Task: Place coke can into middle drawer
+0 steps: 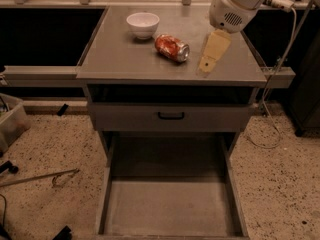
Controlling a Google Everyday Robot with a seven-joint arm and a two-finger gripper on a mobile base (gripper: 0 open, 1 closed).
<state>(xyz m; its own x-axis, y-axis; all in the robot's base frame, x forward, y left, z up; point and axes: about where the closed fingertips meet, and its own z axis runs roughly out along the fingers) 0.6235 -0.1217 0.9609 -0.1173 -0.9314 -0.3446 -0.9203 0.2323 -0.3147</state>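
Observation:
The coke can [172, 48] lies on its side on the grey cabinet top [125, 64], red with a silver end facing right. My gripper [206, 66] hangs over the cabinet top just right of the can, a short gap away, with nothing seen in it. The middle drawer [170, 206] is pulled out below, near the floor; its flat grey floor is bare.
A white bowl [143, 24] stands behind and left of the can. A shut grey drawer front with a black handle [171, 116] sits above the open drawer. A cable [280, 79] hangs at the right. A metal rod [37, 178] lies on the speckled floor at the left.

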